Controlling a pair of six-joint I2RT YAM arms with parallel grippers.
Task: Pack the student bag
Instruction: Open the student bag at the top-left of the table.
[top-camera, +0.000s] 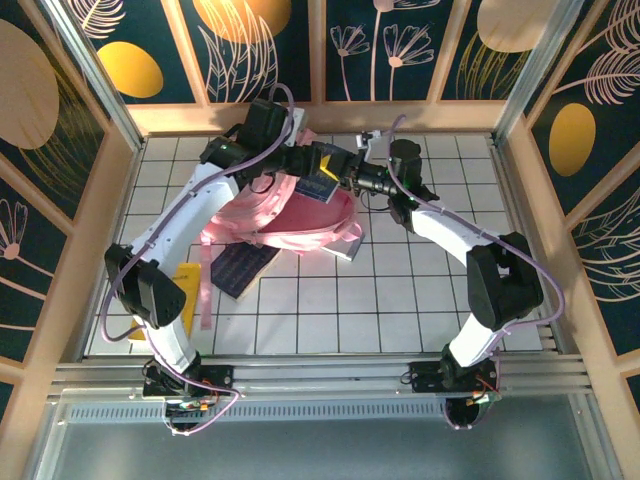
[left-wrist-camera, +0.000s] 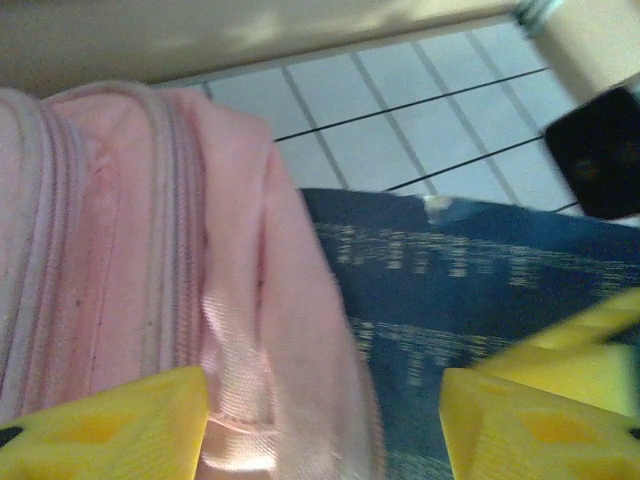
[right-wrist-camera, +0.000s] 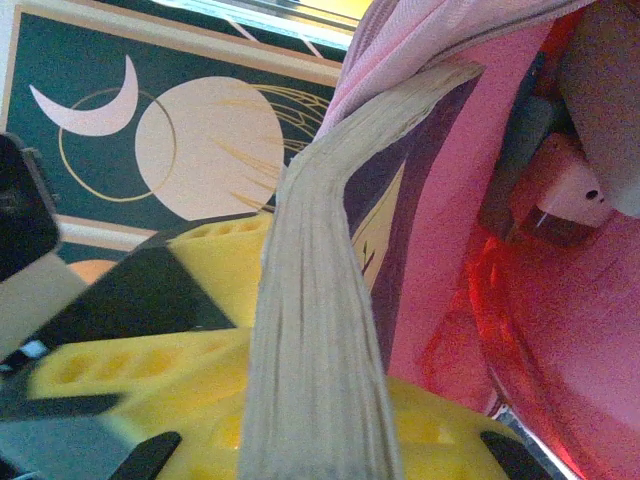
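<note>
Tiled table (top-camera: 400, 290) | student bag (left-wrist-camera: 120, 250) beneath left hand (left-wrist-camera: 325, 420) | right hand (right-wrist-camera: 300, 430) clamps book (right-wrist-camera: 310, 290)

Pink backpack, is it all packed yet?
Not yet. I can see some things inside it. The right gripper holds a thick book at the opening of the student bag, with the left gripper open beside it. A dark blue book and a yellow item lie outside on the table, waiting.
</note>
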